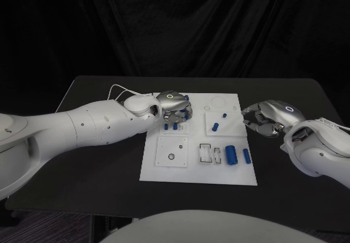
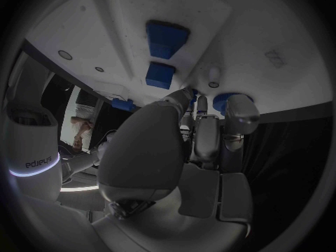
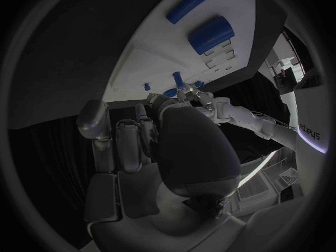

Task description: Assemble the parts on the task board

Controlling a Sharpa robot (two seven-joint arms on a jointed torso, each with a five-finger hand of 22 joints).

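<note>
The white task board (image 1: pixel 169 172) lies mid-table. My left hand (image 1: pixel 173 105) is over its far left part, fingers pointing down onto small blue parts (image 1: pixel 175 119). In the left wrist view my left hand (image 2: pixel 189 151) has its fingertips (image 2: pixel 237 111) beside a round blue part (image 2: pixel 223 99) on the board (image 2: pixel 98 28). Two square blue parts (image 2: pixel 167 38) stand further along. My right hand (image 1: pixel 264 119) hovers at the board's right edge with its fingers curled in and nothing in them; the right wrist view shows the same hand (image 3: pixel 168 151).
A thick blue cylinder (image 1: pixel 230 154) and a thinner one (image 1: pixel 247 156) lie at the board's near right; both show in the right wrist view (image 3: pixel 210 33). A blue piece (image 1: pixel 216 126) and a small peg (image 1: pixel 224 115) stand mid-board. Black table (image 1: pixel 95 152) surrounds the board.
</note>
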